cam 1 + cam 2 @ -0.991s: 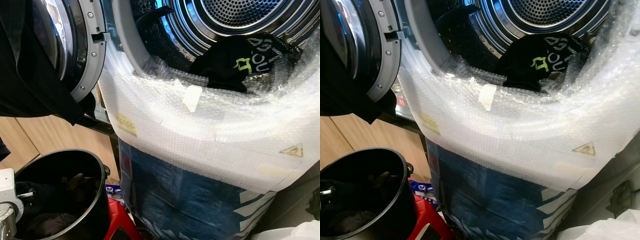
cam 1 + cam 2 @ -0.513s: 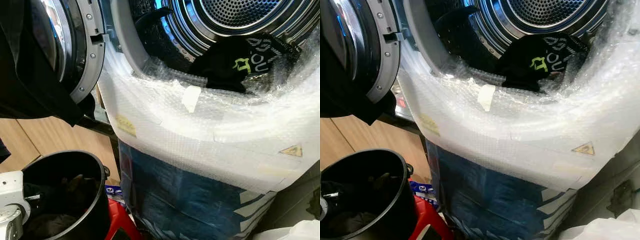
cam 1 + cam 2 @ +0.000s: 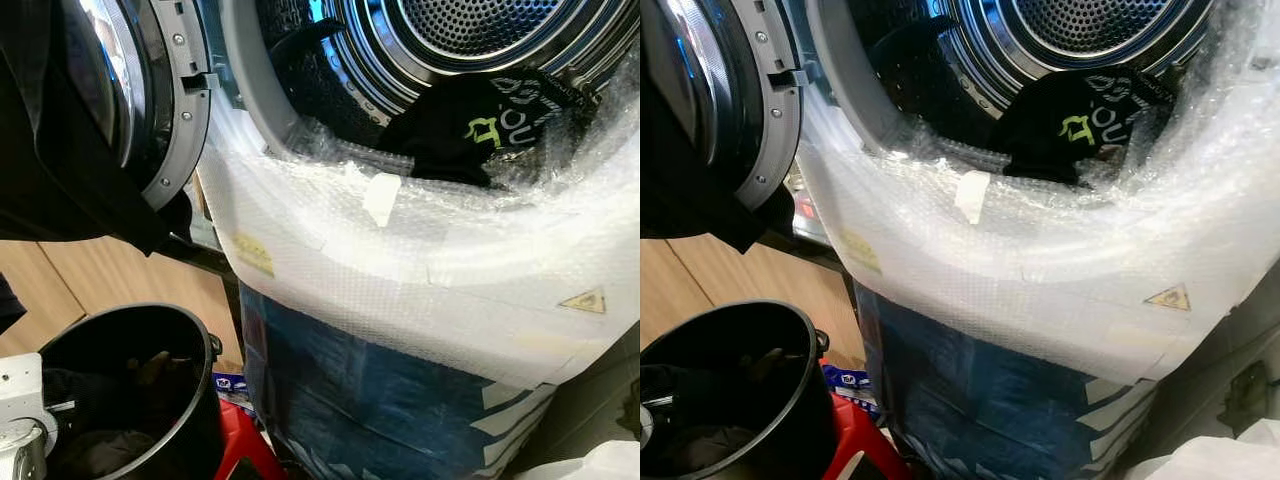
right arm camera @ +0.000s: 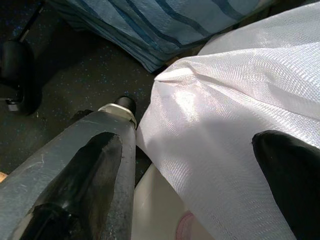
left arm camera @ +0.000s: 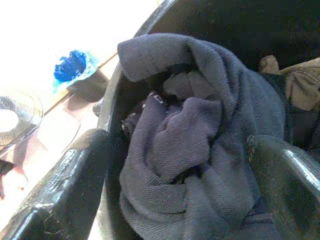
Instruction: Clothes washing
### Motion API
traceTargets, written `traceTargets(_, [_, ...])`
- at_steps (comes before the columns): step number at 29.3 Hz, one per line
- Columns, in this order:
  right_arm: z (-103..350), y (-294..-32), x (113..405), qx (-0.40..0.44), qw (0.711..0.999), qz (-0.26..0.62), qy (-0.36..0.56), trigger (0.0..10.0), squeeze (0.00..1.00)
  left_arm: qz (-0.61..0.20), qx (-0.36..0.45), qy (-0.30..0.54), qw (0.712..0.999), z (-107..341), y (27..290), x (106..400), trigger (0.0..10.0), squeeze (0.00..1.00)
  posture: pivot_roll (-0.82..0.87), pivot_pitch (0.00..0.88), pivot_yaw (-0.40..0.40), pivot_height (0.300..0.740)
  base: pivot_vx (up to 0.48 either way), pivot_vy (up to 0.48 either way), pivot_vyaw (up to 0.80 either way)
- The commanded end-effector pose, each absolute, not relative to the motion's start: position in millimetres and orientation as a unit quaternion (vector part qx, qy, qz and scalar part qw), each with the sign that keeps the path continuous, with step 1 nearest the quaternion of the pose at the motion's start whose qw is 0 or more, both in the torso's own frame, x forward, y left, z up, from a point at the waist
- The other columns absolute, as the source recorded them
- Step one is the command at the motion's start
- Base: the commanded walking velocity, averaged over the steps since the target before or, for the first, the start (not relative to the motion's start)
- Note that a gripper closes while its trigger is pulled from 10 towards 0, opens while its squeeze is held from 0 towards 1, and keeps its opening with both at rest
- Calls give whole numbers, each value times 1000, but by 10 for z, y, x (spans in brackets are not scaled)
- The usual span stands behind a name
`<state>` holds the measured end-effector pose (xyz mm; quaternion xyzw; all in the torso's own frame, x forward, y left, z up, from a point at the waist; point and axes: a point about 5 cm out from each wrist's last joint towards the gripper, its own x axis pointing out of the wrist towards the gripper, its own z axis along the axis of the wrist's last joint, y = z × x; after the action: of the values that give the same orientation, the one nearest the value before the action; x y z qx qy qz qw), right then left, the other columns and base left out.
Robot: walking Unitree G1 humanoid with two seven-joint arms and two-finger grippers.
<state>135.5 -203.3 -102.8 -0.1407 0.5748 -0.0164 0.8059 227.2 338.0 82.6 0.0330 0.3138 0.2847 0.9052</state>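
The washing machine (image 3: 420, 300) stands directly ahead, its front wrapped in bubble wrap (image 3: 400, 260) above and blue woven sheeting (image 3: 370, 400) below. The door (image 3: 150, 100) is swung open to the robot's left, and a black garment (image 3: 60, 170) hangs over it. The steel drum (image 3: 470, 30) is exposed. A black garment with green and white print (image 3: 470, 125) lies at the lower lip of the drum opening, partly over the grey door seal and touching the bubble wrap edge.

A black bucket (image 3: 190, 420) sits low on the left, beside the machine front, next to a red object (image 3: 240, 450). It holds dark clothes, with a tan item (image 5: 295, 85) among them.

The left gripper (image 5: 180, 190) is at the bucket's rim, one finger over the inside and the other outside. Its jaws are spread wide on either side of a bunched grey-blue garment (image 5: 200, 140), which lies between the two fingers (image 5: 65, 180); whether the fingers press on the cloth cannot be told. The bucket wall stands just beside one finger.

The right gripper (image 4: 200, 190) hangs low on the right, jaws released and spread, over a white woven bag (image 4: 240, 110). Dark floor (image 4: 75, 85) and the edge of the blue sheeting lie beyond it. A yellow warning triangle (image 3: 585, 300) is stuck on the machine front, under the wrap.
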Motion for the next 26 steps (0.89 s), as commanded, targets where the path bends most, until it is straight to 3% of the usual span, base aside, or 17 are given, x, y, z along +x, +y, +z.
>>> traceTargets(1, [-1037,-2006,1342,-133,805,-18,577,10000,0,297,44,309,902,847,3419,2286,10000,0,55,26,69,740,0,0,0])
traceTargets(26, [-1039,-1996,1341,-137,804,-10,579,10000,0,278,29,333,900,692,3232,2324,10000,0,64,39,63,740,0,0,0])
